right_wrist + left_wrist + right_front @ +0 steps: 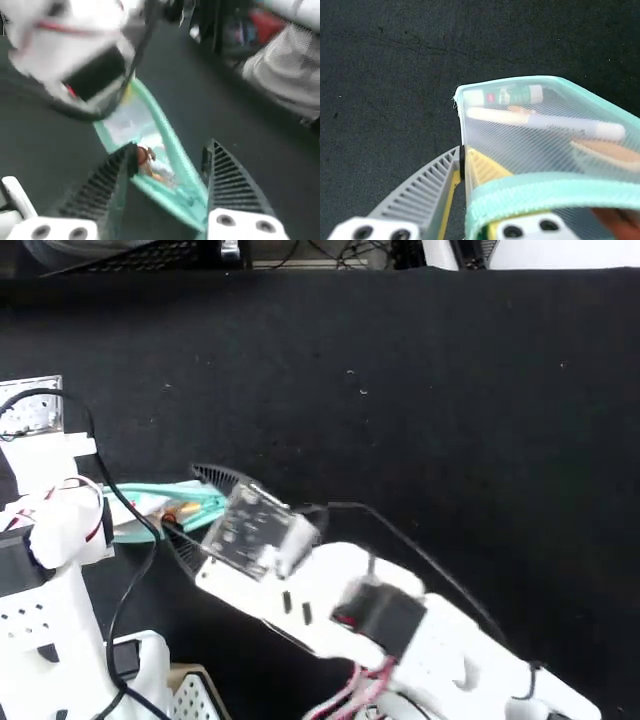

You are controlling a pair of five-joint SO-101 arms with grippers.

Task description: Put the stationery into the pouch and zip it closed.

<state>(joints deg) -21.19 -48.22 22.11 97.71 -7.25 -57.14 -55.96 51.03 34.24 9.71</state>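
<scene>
A translucent mesh pouch (545,150) with mint trim holds a white pen (545,122), a glue stick (510,95) and a tan item (605,152). My left gripper (465,167) is shut on the pouch's end, its grey finger (420,200) lying against the wall. In the high view the pouch (150,502) hangs between both arms at the table's left. My right gripper (172,152) is open, its black fingers (227,175) either side of the pouch's mint zip edge (170,140). A brownish item inside the pouch sits by one fingertip. In the high view the right gripper (197,512) is at the pouch's right end.
Black cloth (420,390) covers the table, with wide free room behind and to the right. The left arm's white body (55,540) and cables stand at the left edge. Clutter off the table (280,65) lies beyond its edge.
</scene>
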